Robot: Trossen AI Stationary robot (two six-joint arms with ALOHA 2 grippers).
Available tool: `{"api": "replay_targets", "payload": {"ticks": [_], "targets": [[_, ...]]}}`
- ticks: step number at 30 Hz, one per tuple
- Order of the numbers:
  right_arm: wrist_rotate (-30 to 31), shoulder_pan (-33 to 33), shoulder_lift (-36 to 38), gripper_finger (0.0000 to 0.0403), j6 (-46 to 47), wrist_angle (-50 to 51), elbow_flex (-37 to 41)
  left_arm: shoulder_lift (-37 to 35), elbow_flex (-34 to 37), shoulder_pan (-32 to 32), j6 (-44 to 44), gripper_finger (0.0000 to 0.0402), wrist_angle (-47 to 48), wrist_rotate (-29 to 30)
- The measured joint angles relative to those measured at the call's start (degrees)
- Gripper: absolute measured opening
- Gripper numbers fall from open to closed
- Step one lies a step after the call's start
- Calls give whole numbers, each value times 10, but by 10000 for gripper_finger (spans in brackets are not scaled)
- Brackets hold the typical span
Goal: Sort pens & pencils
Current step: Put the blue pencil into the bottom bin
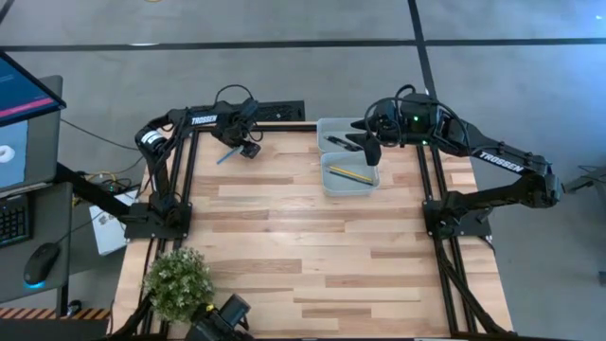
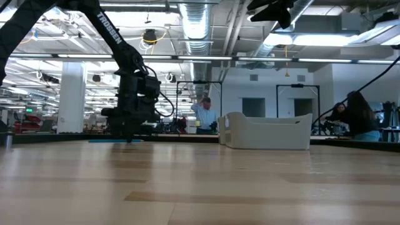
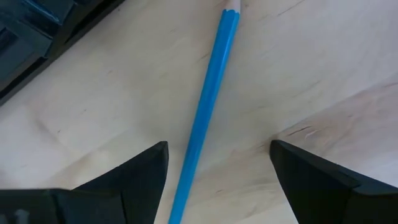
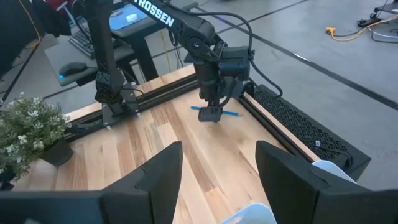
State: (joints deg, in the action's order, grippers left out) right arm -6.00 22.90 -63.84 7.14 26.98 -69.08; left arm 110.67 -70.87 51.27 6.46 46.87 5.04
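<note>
Left pincer [image 3: 217, 180] agape astride blue pencil [image 3: 208, 115]

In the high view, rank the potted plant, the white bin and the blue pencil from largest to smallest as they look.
1. Potted plant: clearly largest.
2. White bin: smaller than the plant.
3. Blue pencil: clearly smallest, a thin short stick beneath the left gripper.
</note>
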Motion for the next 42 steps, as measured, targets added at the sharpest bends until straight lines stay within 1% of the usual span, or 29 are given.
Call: {"api": "replay_targets", "payload": {"ticks": [4, 11, 15, 18, 25, 30, 35, 42], "targets": [[0, 0, 0, 225, 0, 0, 0, -1, 7, 3, -11, 279, -11, -31], [0, 0, 0, 225, 0, 0, 0, -4, 41, 14, -11, 279, -38, -45], [0, 0, 0, 225, 0, 0, 0, -4, 44, 14, -10, 271, -39, -47], [0, 0, 0, 225, 0, 0, 0, -4, 44, 14, -10, 246, -41, -49], [0, 0, 0, 225, 0, 0, 0, -4, 45, 13, -8, 161, -42, -53], [0, 0, 0, 225, 0, 0, 0, -4, 45, 12, -9, 109, -42, -51], [0, 0, 0, 225, 0, 0, 0, -4, 45, 6, -9, 72, -43, -48], [0, 0, 0, 225, 0, 0, 0, -4, 45, -6, -11, 34, -44, -40]]}}
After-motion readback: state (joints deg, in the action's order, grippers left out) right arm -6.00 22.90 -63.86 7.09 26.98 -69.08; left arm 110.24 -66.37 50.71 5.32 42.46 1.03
